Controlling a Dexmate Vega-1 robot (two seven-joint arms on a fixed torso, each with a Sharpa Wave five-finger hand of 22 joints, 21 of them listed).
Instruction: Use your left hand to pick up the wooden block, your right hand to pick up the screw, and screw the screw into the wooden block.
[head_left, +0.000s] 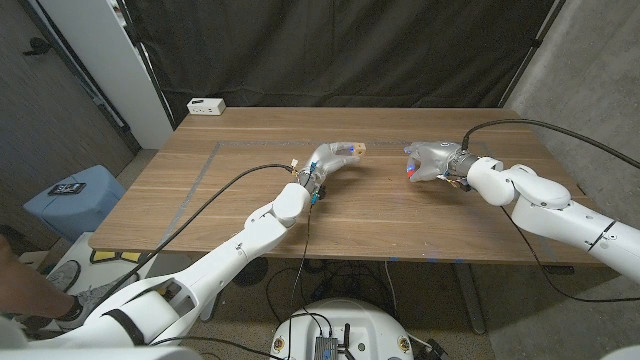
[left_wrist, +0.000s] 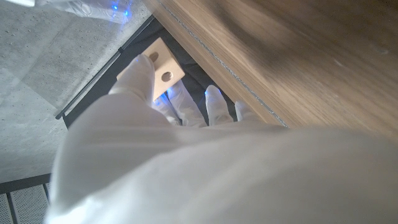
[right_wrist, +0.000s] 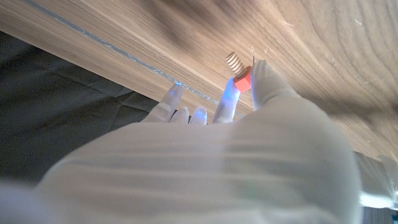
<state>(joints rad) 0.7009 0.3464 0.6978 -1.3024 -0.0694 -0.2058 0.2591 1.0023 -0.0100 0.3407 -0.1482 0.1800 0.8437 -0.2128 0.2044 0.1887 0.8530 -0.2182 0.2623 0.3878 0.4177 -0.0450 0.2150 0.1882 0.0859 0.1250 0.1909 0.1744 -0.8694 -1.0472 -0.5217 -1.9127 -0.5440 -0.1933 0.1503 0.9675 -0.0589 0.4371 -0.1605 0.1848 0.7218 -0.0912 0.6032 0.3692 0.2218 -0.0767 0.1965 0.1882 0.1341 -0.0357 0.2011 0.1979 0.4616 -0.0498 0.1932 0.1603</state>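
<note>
Two task things are both off the wood and in the robot's hands. The wooden block, a pale flat piece with two round holes, is held by the left hand: in the left wrist view a thumb-side finger lies across one face of the block while the other fingers reach up behind it, slightly apart. In the head view the block shows as a small light piece at that hand's fingertips, raised above the middle of the table and pointing toward the other hand.

The screw, with a red head and a pale ribbed shank, is pinched at the tips of the right hand; the right wrist view shows its shank sticking out past the fingertips toward the wood grain, while the remaining fingers stand loosely apart. In the head view only a red speck marks it under that hand. Block and screw face each other with a clear gap between them, not touching.

Below both hands lies the wooden table, with a thin pale line marked on its surface. A small white box sits at its far left corner, and a dark curtain hangs behind. A blue container stands on the floor to the left.
</note>
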